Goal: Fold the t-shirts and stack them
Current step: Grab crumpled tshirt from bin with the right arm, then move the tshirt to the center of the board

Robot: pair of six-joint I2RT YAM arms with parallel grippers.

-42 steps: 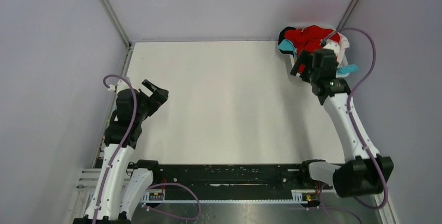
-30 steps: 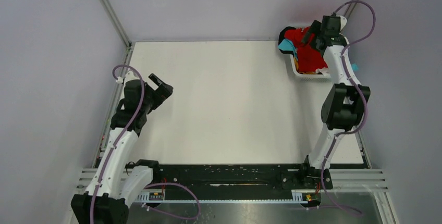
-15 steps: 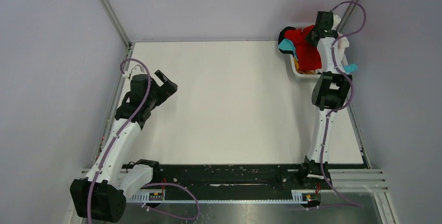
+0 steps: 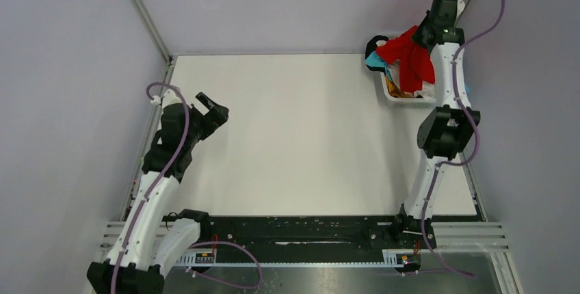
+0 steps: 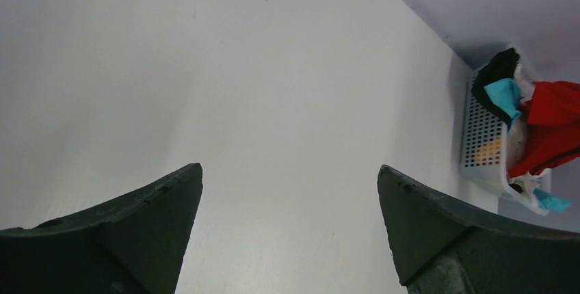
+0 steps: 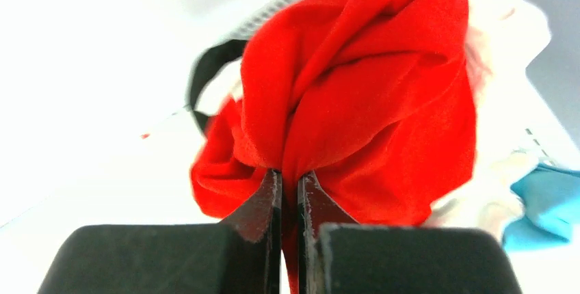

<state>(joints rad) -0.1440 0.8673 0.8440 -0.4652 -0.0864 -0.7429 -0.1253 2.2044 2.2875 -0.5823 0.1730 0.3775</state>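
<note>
Right pincer [image 6: 288,178] is clamped narrow on a gathered fold of the red t-shirt [image 6: 362,89], its two black fingers nearly meeting with only the cloth between them. In the overhead view this pincer is raised over the far right corner of the surface [image 4: 301,137], and the red cloth hangs from it in a loose bunch, its lower part draping down into the white lattice basket [image 4: 400,99]. The basket sits in that far right corner, close to the far edge and the right edge.

The other shirts lie crumpled inside the basket. A black t-shirt [image 4: 373,42] and a teal t-shirt [image 4: 373,57] spill over the basket's left rim. An orange t-shirt [image 4: 405,92] shows low against the near wall, and a white t-shirt [image 6: 509,41] lies behind the red one in the right wrist view. More teal cloth pokes out on the basket's right side, though I cannot tell if it belongs to the same shirt.

Left pincer [image 4: 213,107] is over the surface just inside the left edge, about midway between the near and far edges. Its fingers are spread wide with nothing between them, and they point towards the basket.

From the left edge across to the basket, and from the far edge down to the rail at the near edge, the white surface carries only the left arm's shadow.
</note>
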